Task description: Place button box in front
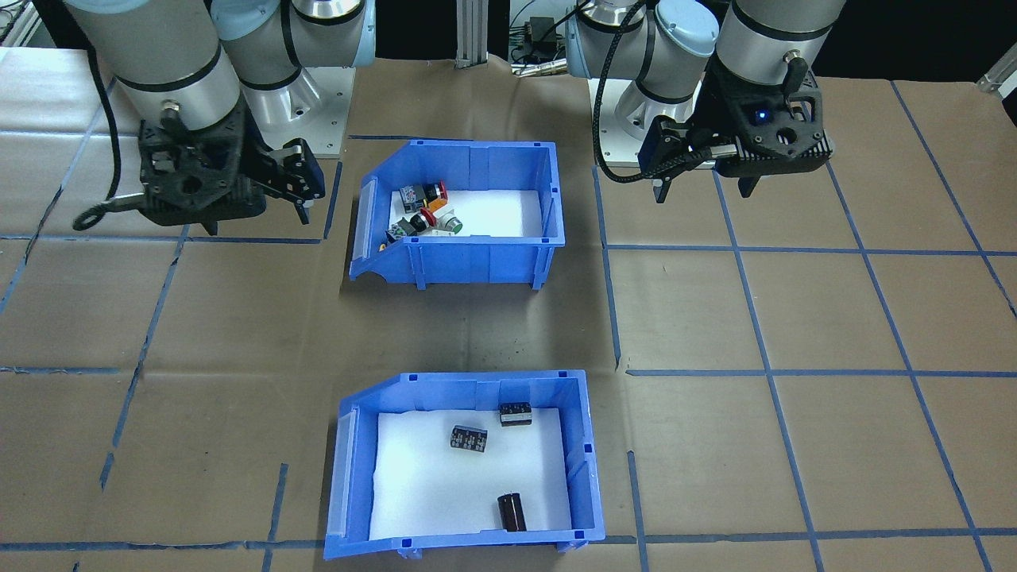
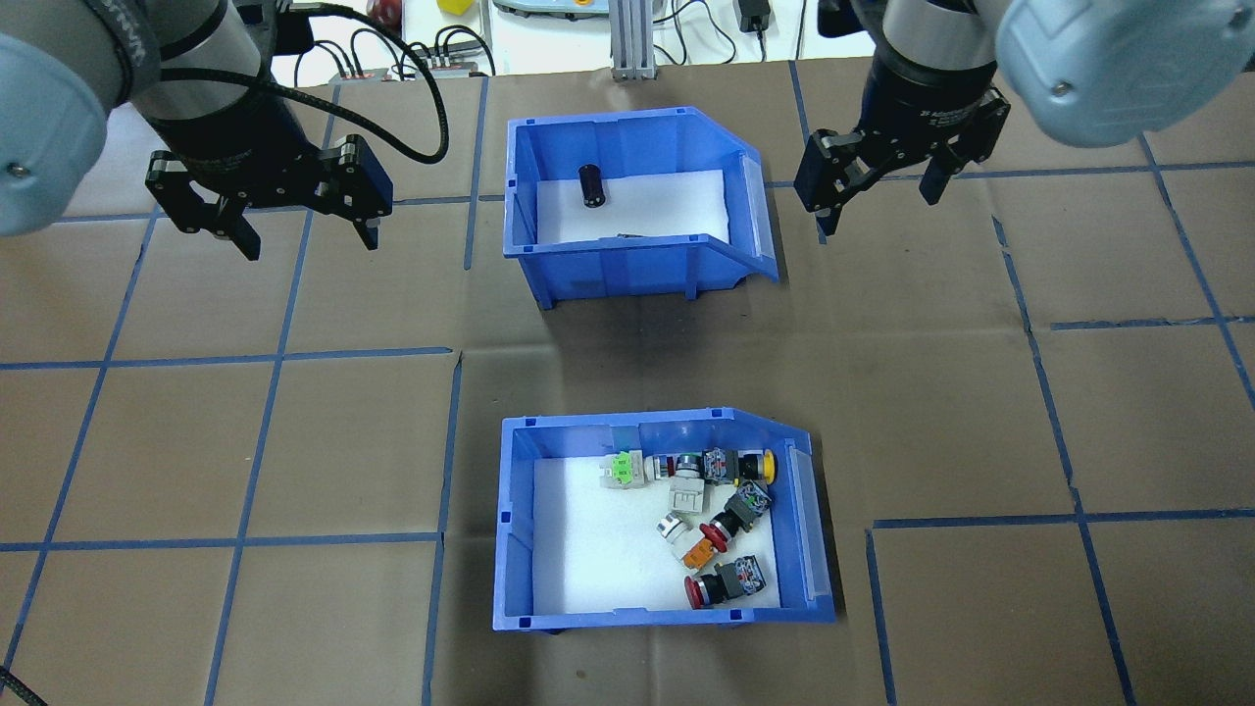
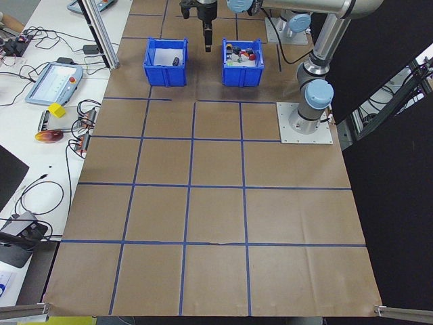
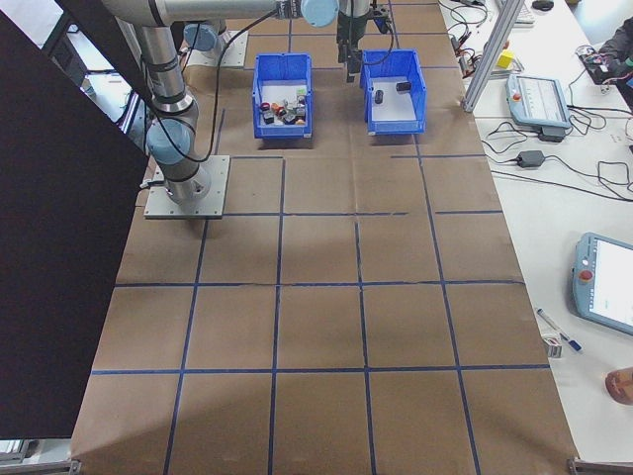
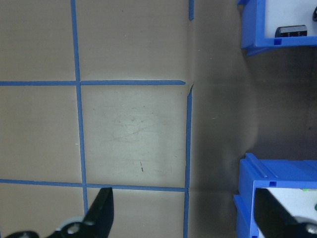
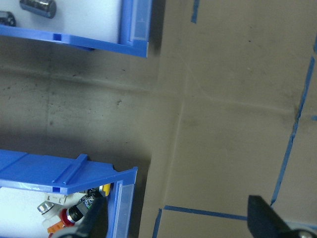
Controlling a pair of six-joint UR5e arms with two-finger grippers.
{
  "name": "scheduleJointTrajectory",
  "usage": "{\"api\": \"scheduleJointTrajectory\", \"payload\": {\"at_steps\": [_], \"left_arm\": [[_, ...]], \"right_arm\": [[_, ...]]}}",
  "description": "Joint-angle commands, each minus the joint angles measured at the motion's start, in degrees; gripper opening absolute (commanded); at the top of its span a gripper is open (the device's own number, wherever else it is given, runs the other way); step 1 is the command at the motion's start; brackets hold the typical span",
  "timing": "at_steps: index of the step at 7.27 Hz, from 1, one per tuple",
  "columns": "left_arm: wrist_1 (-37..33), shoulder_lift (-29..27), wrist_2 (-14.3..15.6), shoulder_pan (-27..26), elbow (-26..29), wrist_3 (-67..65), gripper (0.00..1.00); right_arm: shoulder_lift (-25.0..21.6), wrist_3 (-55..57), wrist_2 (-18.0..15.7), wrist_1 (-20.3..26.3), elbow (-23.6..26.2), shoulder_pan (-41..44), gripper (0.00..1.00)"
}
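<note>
Button box (image 2: pixel 663 525), blue with a white foam liner and a scatter of red, green, yellow and orange push-button switches (image 2: pixel 714 520) along its right side, sits at about six o'clock of the overhead view, on the robot's side of the table. Straight across from it at twelve o'clock stands the second blue bin (image 2: pixel 627 201), which holds a few small black parts (image 1: pixel 512 508); the two bins are well apart. At ten o'clock of that view the left gripper (image 2: pixel 299 227) hangs above bare paper, pointing down, its fingers spread wide and holding nothing. At two o'clock the right gripper (image 2: pixel 875 201) hangs likewise, just beside the far bin's open front, its fingers also apart and empty. Neither touches a bin. Brown paper (image 2: pixel 294 441) marked into squares by blue tape lines (image 2: pixel 235 358) covers the table. In the side views a white bench runs along the table's far edge, carrying cables (image 3: pixel 81 115) and a teach pendant (image 3: pixel 53 82), and black screening (image 4: pixel 49 247) stands behind the robot's bases.
</note>
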Motion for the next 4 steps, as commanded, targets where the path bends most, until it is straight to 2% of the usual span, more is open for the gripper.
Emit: {"api": "scheduleJointTrajectory", "payload": {"at_steps": [1, 2, 4], "left_arm": [[-0.2, 0.42, -0.31, -0.39, -1.65, -19.18, 0.99], [-0.21, 1.38, -0.49, -0.74, -2.97, -25.71, 0.99], [-0.21, 4.37, -0.49, -3.45, -7.79, -40.99, 0.99]], "right_arm": [[4.88, -18.54, -0.13, -3.92, -3.89, 3.1, 1.0], [8.74, -26.11, -0.56, -3.93, -7.31, 5.29, 1.0], [15.69, -30.14, -0.66, -3.49, -15.74, 9.25, 1.0]]}}
